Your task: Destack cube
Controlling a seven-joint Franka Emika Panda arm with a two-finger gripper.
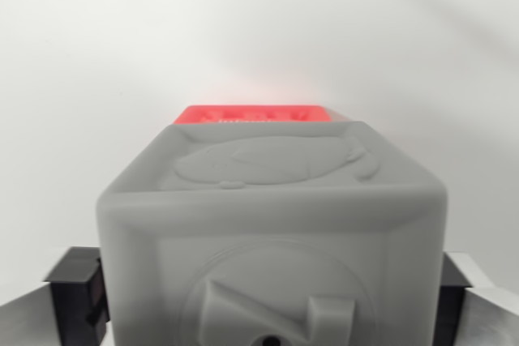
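1. Gripper has its 2 black fingers pinching the grey cube from both sides.
2. Grey cube fills the wrist view; embossed relief designs, nothing readable.
3. Red cube peeks out behind it; its embossed lettering is too blurry.
4. White surface all around.

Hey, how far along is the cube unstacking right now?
Done: the tool has its fingers at both sides of the grey cube. In hand: that cube fills the wrist view, with a red cube showing beyond it. Left: whether it is lifted clear is unclear; it must be set down separately.
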